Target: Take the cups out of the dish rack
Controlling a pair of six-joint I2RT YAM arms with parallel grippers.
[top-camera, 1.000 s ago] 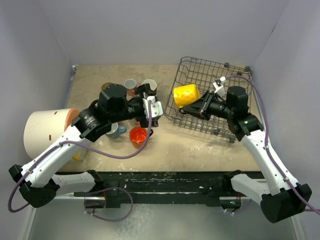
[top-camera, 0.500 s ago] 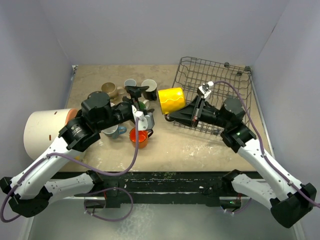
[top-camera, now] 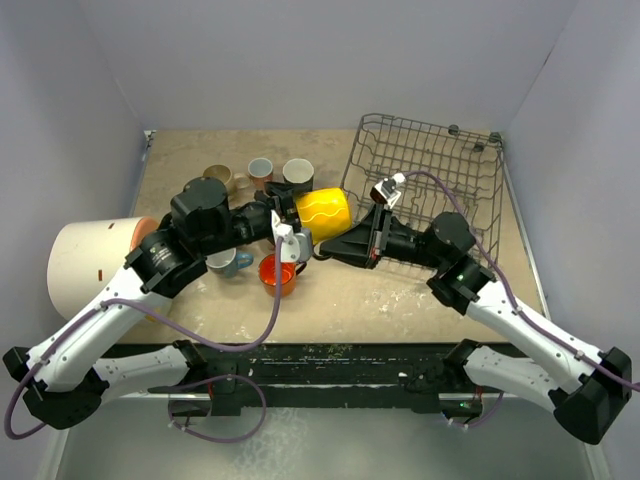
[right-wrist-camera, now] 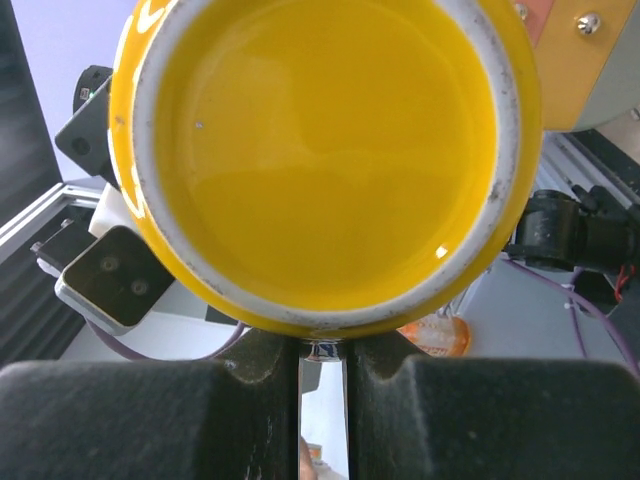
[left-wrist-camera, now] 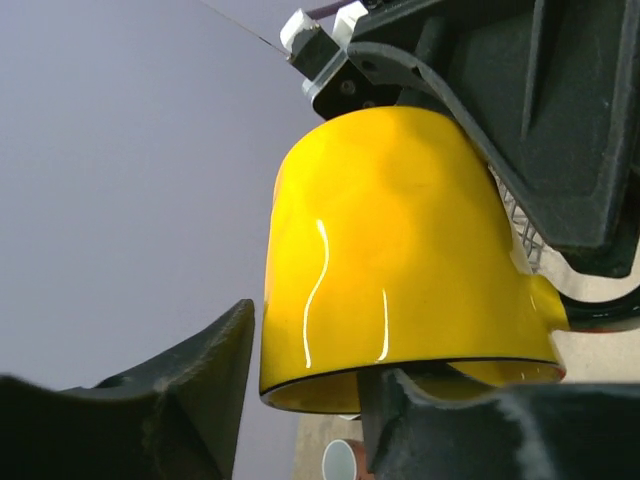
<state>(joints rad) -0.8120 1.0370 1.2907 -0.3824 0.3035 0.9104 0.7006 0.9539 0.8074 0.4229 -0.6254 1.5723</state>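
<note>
A yellow cup (top-camera: 322, 208) hangs on its side above the table, between the dish rack (top-camera: 430, 160) and the cups on the table. My right gripper (top-camera: 338, 244) is shut on its handle, the mug's base (right-wrist-camera: 320, 150) filling the right wrist view. My left gripper (top-camera: 297, 228) is open at the mug's mouth: one finger (left-wrist-camera: 420, 420) reaches inside the yellow cup (left-wrist-camera: 390, 250), the other finger (left-wrist-camera: 215, 380) stands just outside the wall with a thin gap. The rack looks empty of cups.
On the table left of the rack stand a tan cup (top-camera: 217, 177), a salmon cup (top-camera: 261, 168), a cream cup (top-camera: 298, 172), a blue cup (top-camera: 232, 263) and an orange cup (top-camera: 277, 272). A big cream cylinder (top-camera: 95, 260) lies at the far left.
My right arm has carried the yellow cup out of the rack to the left. My left gripper has risen a little to meet the cup's mouth and its jaws have narrowed around the rim.
</note>
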